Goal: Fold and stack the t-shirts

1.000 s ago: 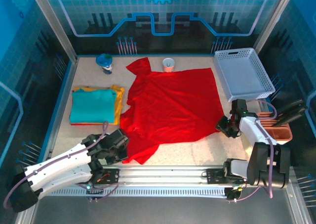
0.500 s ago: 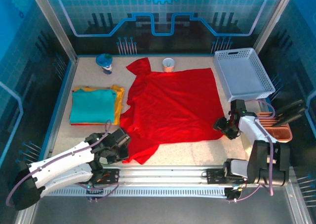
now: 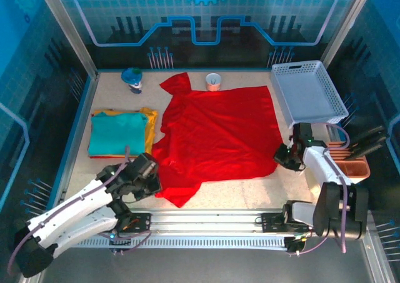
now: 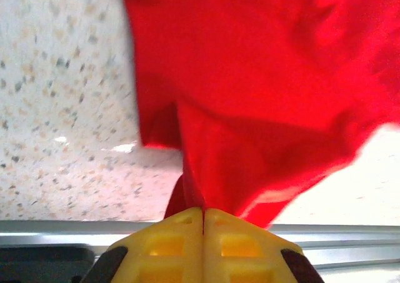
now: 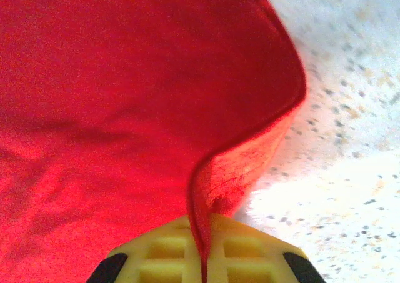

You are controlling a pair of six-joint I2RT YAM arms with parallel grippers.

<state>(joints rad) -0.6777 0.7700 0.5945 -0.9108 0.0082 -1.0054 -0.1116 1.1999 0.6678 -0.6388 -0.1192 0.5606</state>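
You're mid-fold on the red shirt (image 3: 219,130). It's lying spread over the centre of the worktop (image 3: 250,189), not folded yet. The teal shirt (image 3: 115,133) is sitting folded on the yellow-orange shirt (image 3: 150,128) at centre left of frame, right beside the left gripper.

Left tool (image 3: 149,172) is clamping shut on the red shirt's lower-left flap. Its wrist cam is showing cloth coming out from btw the closed fingers (image 4: 175,233). Right tool (image 3: 285,157) is pinching shut on the lower-right corner, with the hem running down btw its pads (image 5: 244,239).

Risks I'm seeing:
- Right grip is looking shallow, mostly hem edge in the jaws. It could be slipping out as soon as you're lifting.
- Left is holding a bunched bit, prob not a true corner, so the fold would be going skewed and edges not lining up.
- Arms moving at uneven speed or height means a diagonal wrinkle getting locked in.
- Upper-left sleeve is lying crumpled, so folding over it is trapping a lump.
- Cup (image 3: 213,81) is sitting just beside the shirt's top edge. Cloth swinging up-frame could be tipping it.
- Basket (image 3: 309,92) is close to the right arm at upper right, so a wide swing is risking a snag.
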